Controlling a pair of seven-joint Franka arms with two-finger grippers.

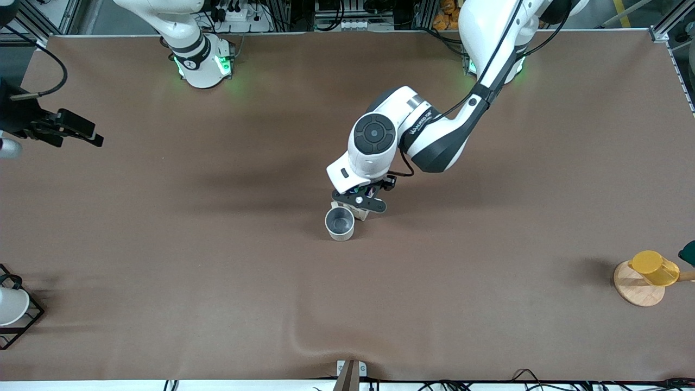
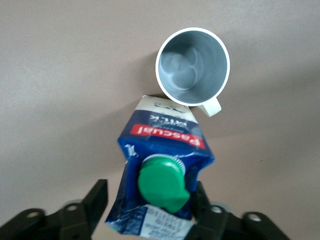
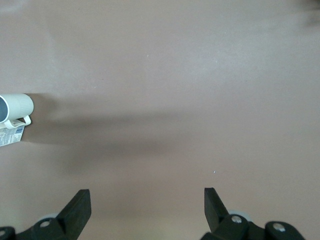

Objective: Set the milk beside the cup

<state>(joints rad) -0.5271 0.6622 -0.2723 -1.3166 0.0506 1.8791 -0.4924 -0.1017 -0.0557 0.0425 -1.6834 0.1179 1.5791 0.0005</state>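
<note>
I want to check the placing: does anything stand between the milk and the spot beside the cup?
Nothing visible does. The milk sits between the left gripper fingers, already right beside the cup. The right gripper waits open over bare table.

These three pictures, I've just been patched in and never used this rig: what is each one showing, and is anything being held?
The wide picture looks down from a high camera facing two white robot arms at a brown table. The other two come from cameras on the arms' wrists.

The left gripper is at mid-table, beside the cup, a pale mug with a grey inside. Its wrist view shows the milk, a blue carton with a green cap, between its fingers; the left finger stands apart from the carton, so I can't confirm a grip. The carton is right against the mug.

The right gripper waits open, holding nothing, at its arm's end of the table.

A yellow cup on a wooden stand sits at the left arm's end.
</note>
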